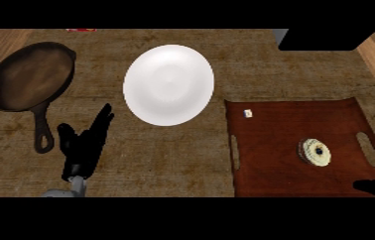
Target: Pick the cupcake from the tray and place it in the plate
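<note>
The cupcake (316, 152), pale with a dark centre, lies on the dark red tray (285, 130) at the right. A white plate (168, 84) sits on the counter to the tray's upper left, with nothing on it. My left hand (84, 142) stands at the lower left with its fingers straight and pointing up, holding nothing. Only a small black tip of my right hand (364, 186) shows at the lower right edge, just below and right of the cupcake and apart from it.
A dark cast-iron pan (33, 78) lies at the far left, its handle pointing down toward my left hand. A black block (326, 39) sits at the top right. A small white tag (248, 113) lies on the tray's upper left.
</note>
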You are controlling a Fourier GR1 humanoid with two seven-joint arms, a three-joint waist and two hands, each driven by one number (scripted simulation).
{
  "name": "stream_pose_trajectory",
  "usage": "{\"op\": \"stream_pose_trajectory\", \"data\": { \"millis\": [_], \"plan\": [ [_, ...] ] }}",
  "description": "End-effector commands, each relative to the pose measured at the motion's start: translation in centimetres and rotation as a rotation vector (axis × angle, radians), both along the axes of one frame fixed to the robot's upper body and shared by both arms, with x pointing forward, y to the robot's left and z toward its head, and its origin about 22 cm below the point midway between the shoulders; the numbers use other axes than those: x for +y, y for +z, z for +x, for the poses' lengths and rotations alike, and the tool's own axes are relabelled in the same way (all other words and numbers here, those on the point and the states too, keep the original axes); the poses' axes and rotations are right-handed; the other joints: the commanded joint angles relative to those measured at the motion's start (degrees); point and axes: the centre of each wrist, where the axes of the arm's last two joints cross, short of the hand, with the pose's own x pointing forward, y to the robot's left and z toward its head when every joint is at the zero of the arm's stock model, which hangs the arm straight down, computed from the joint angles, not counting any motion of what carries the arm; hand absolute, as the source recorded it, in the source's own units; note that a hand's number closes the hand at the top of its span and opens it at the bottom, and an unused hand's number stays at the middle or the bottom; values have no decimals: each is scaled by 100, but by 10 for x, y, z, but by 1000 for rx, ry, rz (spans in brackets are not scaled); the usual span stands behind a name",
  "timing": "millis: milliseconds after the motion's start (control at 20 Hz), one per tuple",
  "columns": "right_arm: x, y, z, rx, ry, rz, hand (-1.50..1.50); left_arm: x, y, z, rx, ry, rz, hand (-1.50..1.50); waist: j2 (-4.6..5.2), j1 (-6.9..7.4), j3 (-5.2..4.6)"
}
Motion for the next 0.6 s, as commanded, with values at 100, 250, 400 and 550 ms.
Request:
{"op": "stream_pose_trajectory", "data": {
  "millis": [100, 250, 400, 550],
  "plan": [
    [17, -32, 9, 129, -3, 3, -150, 15, -8, -6, 50, -10, -8, 0, 24, -1, -18],
    [47, -17, 9, 123, 12, 42, -150, -5, -5, -14, 49, -15, -18, 0, 15, -17, -20],
    [52, -29, 16, 140, 4, 49, -150, -16, -8, -6, 49, -5, -29, 0, 19, -26, -19],
    [45, -26, 31, 131, 30, 29, -150, -15, -17, -2, 55, -14, -21, 0, 22, -22, -20]
  ]
}}
